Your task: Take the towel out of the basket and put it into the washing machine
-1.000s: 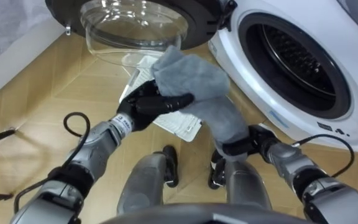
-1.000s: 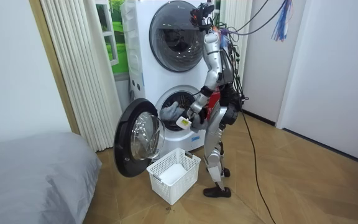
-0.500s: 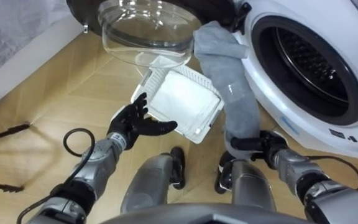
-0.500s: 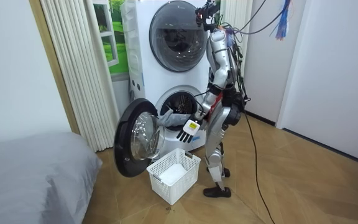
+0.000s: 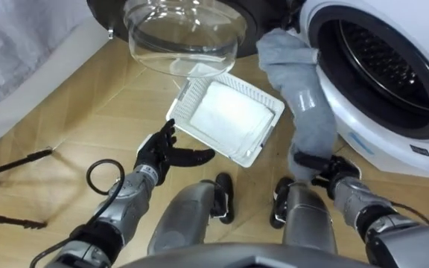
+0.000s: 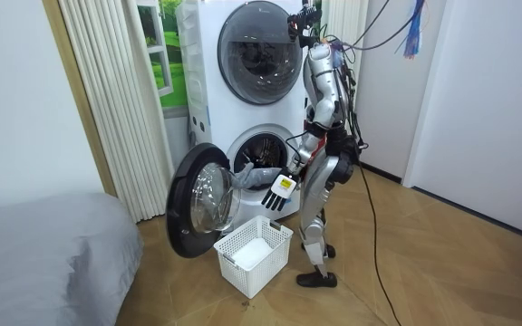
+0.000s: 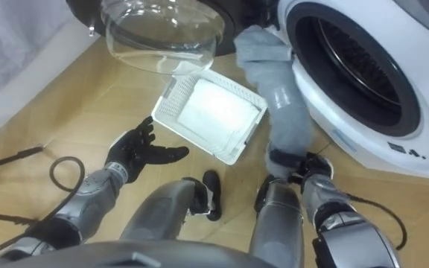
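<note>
My left hand (image 5: 162, 152) has let go of the towel (image 5: 306, 97) that it was gripping a second ago. It has dropped away to the lower left of centre in the left eye view, where it hovers over the wooden floor (image 5: 73, 112) with its fingers spread wide and nothing in it. The towel, bunched in front of me a second ago, now stretches long and its top end has gone up to the right.

My right hand (image 5: 325, 165) sits at the lower right, its fingers curled round the towel's bottom end. From there the grey cloth rises in a twisted strip. Its bunched top lies against the left rim of the washing machine (image 5: 423, 149), at the edge of the dark drum (image 5: 382, 67) in the upper right. I cannot tell whether any of it is past the rim.

The round glass door (image 5: 185, 30) hangs open along the top of the frame. Just below it, between my two hands, a white basket (image 5: 183, 100) stands on the floor with nothing inside.

In the room view I stand upright, close in front of the lower of two stacked machines. The door swings out to the room view's left and the basket is on the floor beside my feet. A grey bed (image 6: 43, 244) fills the lower left corner.
</note>
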Robot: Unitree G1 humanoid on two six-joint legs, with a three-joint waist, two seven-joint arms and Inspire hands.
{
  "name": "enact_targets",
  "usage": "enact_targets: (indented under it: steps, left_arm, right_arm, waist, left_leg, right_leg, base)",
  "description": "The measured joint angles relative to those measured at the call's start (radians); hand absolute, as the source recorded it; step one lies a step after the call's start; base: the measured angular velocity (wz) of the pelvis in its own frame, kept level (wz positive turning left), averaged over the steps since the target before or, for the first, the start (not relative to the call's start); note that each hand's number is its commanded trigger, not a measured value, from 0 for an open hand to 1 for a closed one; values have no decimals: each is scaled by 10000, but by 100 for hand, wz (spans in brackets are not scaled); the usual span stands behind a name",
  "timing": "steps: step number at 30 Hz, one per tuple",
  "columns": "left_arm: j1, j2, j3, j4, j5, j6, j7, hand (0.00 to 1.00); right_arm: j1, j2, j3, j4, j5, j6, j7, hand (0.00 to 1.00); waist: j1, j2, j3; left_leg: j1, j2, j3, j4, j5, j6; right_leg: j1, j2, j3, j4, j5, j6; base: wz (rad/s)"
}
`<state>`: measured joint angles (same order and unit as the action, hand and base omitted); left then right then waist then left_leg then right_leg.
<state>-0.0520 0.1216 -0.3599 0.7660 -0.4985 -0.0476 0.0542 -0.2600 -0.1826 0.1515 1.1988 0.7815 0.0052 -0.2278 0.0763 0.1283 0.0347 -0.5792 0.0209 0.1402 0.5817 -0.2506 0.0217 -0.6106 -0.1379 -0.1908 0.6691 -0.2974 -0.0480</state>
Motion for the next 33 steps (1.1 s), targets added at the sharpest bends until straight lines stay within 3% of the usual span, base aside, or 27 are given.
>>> enact_targets:
  steps: [8, 11, 16, 20, 23, 25, 26, 28, 30, 33]
  left_arm:
    - [238, -329, 29, -264, -6, -116, 571, 0]
    - [325, -346, 61, -223, -10, -355, 793, 0]
    - [403, -349, 58, -255, -9, -448, 974, 0]
    - [419, -342, 94, -301, 9, -513, 1073, 0]
    - [412, -344, 134, -409, 12, -546, 1057, 0]
    - [444, -339, 247, -650, 31, -538, 1047, 0]
    - [537, -297, 320, -862, 70, -546, 1046, 0]
    - [547, -244, 469, -1031, 137, -549, 1051, 0]
    - [635, -240, 682, -1074, 438, -597, 1045, 0]
    - [691, -241, 872, -1133, 672, -601, 983, 0]
  right_arm:
    - [90, 137, -281, -956, 564, -313, -1688, 100]
    - [55, 159, -690, -1549, 671, -591, -2559, 100]
    - [-4, 151, -1142, -2002, 1427, -884, -3984, 100]
    - [-204, 123, -1931, -2048, 2666, -1084, -5037, 100]
    - [-423, 166, -2172, -2449, 3674, -1080, -5445, 100]
    - [-781, 165, -2441, -2451, 4421, -1070, -5631, 100]
    - [-974, 151, -2678, -2448, 4742, -1047, -5777, 100]
    - [-1139, 155, -2832, -2436, 4890, -1029, -5975, 100]
    - [-1296, 148, -3055, -2238, 4890, -968, -6112, 100]
    - [-1356, 58, -3289, -2235, 4975, -672, -6118, 100]
  waist:
    - [-316, -11, 7]
    - [-463, -36, 8]
    - [-849, -70, 2]
    - [-1037, -299, 1]
    - [-1130, -369, 4]
    - [-1215, -457, 54]
    - [-1223, -409, 17]
    - [-1227, -470, 34]
    - [-1220, -669, 75]
    - [-1239, -838, 48]
  left_leg:
    - [149, -36, 266, -131, 7, 12]
    - [143, -92, 433, -233, 38, 64]
    - [64, -170, 485, -339, 88, 139]
    - [118, -216, 551, -354, 91, 145]
    - [102, -262, 552, -356, 115, 186]
    - [75, -323, 547, -353, 157, 255]
    - [18, -330, 548, -310, 167, 272]
    - [-44, -343, 546, -269, 188, 310]
    - [-46, -396, 552, -276, 214, 356]
    - [-170, -403, 722, -269, 239, 403]
  right_leg:
    - [-66, -7, 272, 49, -31, 21]
    - [-240, -20, 511, 105, -23, 77]
    - [-316, -158, 471, 99, -35, 131]
    - [-346, -256, 543, 215, -68, 225]
    - [-339, -307, 504, 259, -84, 250]
    - [-349, -343, 486, 298, -117, 295]
    - [-352, -350, 446, 293, -122, 304]
    - [-361, -387, 384, 294, -110, 329]
    - [-370, -461, 360, 308, -93, 368]
    - [-489, -510, 386, 313, -72, 433]
  base:
    - [-7]
    - [-11]
    - [4]
    - [1]
    - [10]
    - [17]
    - [17]
    - [14]
    - [5]
    - [0]
